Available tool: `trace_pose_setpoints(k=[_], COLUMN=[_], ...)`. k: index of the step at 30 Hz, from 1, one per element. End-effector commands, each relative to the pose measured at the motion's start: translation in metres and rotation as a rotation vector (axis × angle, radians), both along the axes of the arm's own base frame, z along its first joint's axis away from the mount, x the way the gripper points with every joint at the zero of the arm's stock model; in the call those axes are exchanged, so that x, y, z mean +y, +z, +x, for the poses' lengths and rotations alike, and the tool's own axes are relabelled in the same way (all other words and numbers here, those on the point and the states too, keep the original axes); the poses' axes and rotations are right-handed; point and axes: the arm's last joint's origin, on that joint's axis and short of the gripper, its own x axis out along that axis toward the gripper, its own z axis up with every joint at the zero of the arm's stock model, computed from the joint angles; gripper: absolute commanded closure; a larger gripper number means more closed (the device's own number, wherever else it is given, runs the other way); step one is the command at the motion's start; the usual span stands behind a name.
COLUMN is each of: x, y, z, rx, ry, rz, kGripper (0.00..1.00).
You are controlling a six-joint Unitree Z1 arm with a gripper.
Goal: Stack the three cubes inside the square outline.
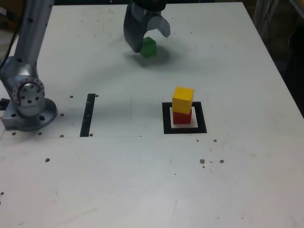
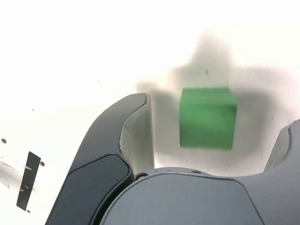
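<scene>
The open gripper (image 2: 218, 133) hung over the green cube (image 2: 207, 123). On the bench (image 1: 114, 180), the yellow cube (image 1: 183, 99) sat on the red (image 1: 182, 118), inside the square outline (image 1: 167, 129). Descending off-centre could knock green away.

Green is shown by one cube (image 1: 148, 49), yellow by another (image 1: 183, 99), red by the third (image 1: 182, 118); the outline (image 1: 167, 126) is seen in black around white.

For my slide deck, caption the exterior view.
Yellow cube atop red cube inside the square outline; open fingers over the green cube.
</scene>
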Motion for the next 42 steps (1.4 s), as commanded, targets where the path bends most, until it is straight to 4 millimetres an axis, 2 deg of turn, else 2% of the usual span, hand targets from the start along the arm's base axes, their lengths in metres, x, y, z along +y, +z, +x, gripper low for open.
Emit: trace_pose_setpoints(k=[1, 7, 14, 17, 25, 32, 37, 42], x=[0.003, 0.008, 0.011, 0.014, 0.02, 0.02, 0.019, 0.017], y=[-0.003, -0.009, -0.019, -0.02, -0.019, -0.02, -0.018, -0.009], z=[0.003, 0.008, 0.011, 0.011, 0.008, 0.01, 0.011, 0.017], rx=[0.005, 0.008, 0.001, 0.0, -0.001, -0.019, -0.025, -0.013], ry=[0.005, 0.02, 0.036, 0.043, 0.058, 0.059, 0.05, 0.019], rz=[-0.003, -0.031, -0.08, -0.074, -0.057, -0.058, -0.049, -0.028], kGripper=[0.09, 0.17, 0.18, 0.22, 0.49, 0.61, 0.73, 0.84])
